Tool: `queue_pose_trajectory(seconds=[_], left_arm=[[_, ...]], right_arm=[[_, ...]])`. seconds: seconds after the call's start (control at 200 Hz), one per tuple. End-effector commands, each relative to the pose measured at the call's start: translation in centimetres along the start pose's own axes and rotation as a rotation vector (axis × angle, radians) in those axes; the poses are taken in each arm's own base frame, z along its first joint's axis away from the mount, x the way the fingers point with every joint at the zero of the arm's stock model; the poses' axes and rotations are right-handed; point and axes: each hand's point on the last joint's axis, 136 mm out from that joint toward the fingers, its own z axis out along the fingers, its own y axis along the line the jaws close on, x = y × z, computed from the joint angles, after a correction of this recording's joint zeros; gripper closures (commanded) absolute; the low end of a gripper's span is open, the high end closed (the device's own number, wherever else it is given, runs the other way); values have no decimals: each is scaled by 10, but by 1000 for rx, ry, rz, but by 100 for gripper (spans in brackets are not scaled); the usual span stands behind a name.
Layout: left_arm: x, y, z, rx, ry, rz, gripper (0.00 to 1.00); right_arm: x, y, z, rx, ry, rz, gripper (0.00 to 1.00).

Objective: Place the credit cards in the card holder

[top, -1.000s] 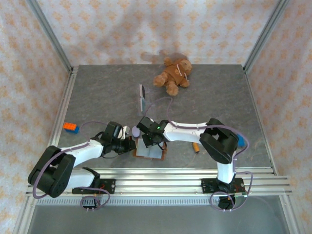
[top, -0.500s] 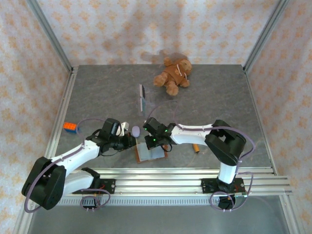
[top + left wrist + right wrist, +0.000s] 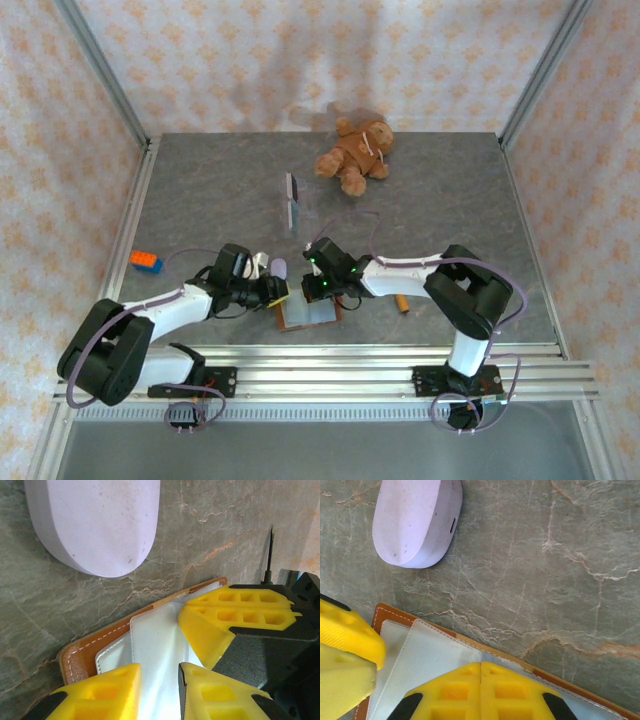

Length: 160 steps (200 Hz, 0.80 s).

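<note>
The left arm point(image 3: 165, 305) and right arm point(image 3: 405, 270) wear white shells over black joints, lilac cables point(image 3: 511, 292) looping alongside. Black bases point(image 3: 455, 382) sit at six o'clock. The fingers point(image 3: 100, 692) are bright yellow, pocketed with square recesses.

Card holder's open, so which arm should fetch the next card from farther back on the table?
Probably left. The left gripper has its jaws parted above the card holder pocket, free to leave; the right gripper, jaws shut, presses on the holder. The credit cards lie just beyond both.
</note>
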Motion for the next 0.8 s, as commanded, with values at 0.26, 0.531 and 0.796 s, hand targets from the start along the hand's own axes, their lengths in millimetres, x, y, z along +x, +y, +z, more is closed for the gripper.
queue_pose_trajectory(seconds=[0.26, 0.531, 0.796], left_arm=[[6, 8, 1, -37, 27, -8, 66], [11, 11, 2, -50, 60, -32, 66], [12, -4, 11, 33, 83, -56, 67]], right_arm=[[3, -10, 0, 18, -3, 30, 100], [0, -10, 0, 17, -16, 33, 100], [1, -10, 2, 12, -17, 32, 100]])
